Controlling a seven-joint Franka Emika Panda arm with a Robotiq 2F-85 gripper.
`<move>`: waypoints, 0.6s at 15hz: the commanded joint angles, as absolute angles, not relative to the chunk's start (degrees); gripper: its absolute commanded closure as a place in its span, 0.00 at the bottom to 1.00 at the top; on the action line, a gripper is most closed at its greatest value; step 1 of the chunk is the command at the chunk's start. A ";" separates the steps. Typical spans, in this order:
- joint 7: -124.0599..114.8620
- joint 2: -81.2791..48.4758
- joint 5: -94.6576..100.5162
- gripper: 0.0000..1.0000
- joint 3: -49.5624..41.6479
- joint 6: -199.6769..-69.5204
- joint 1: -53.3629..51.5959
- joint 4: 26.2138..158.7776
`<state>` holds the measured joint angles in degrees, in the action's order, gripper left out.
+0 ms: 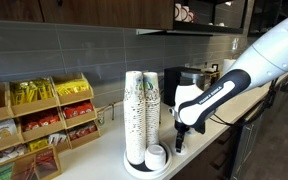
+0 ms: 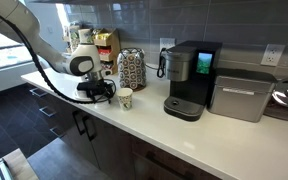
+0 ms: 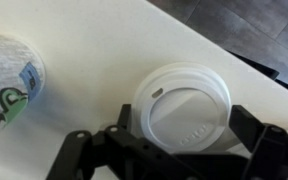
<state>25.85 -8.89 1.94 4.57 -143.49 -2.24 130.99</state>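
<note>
Currently claw [image 3: 169, 145] spread apart astride white lid [image 3: 184, 100] on bench [image 3: 84, 40], patterned cup [image 3: 4, 85] just beside, cup stacks [image 1: 141, 110] near, coffee machine [image 2: 189, 80] well apart.

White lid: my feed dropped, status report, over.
End effector open, fingers either side of white cup lid. Lid flat on counter, not gripped. Patterned paper cup close beside, nothing between.

No legible txt: green logo on cup stacks [image 1: 142, 115] too small to read, embossing on lid [image 3: 189, 108] blurred.
</note>
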 commanded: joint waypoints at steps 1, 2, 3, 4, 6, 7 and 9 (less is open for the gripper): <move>25.13 -9.00 2.52 0.02 4.67 -144.98 -1.87 131.87; 25.48 -9.00 2.20 0.04 4.75 -144.98 -1.79 131.87; 25.52 -8.99 2.21 0.04 4.75 -145.01 -1.78 131.88; 25.69 -8.97 2.17 0.06 4.78 -144.97 -1.75 131.89; 25.84 -8.98 2.08 0.06 4.79 -144.95 -1.69 131.88; 25.87 -8.99 2.05 0.07 4.80 -144.97 -1.66 131.87; 25.93 -9.00 2.00 0.12 4.80 -144.92 -1.62 131.85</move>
<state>25.85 -8.90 1.94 4.58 -143.57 -2.08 130.99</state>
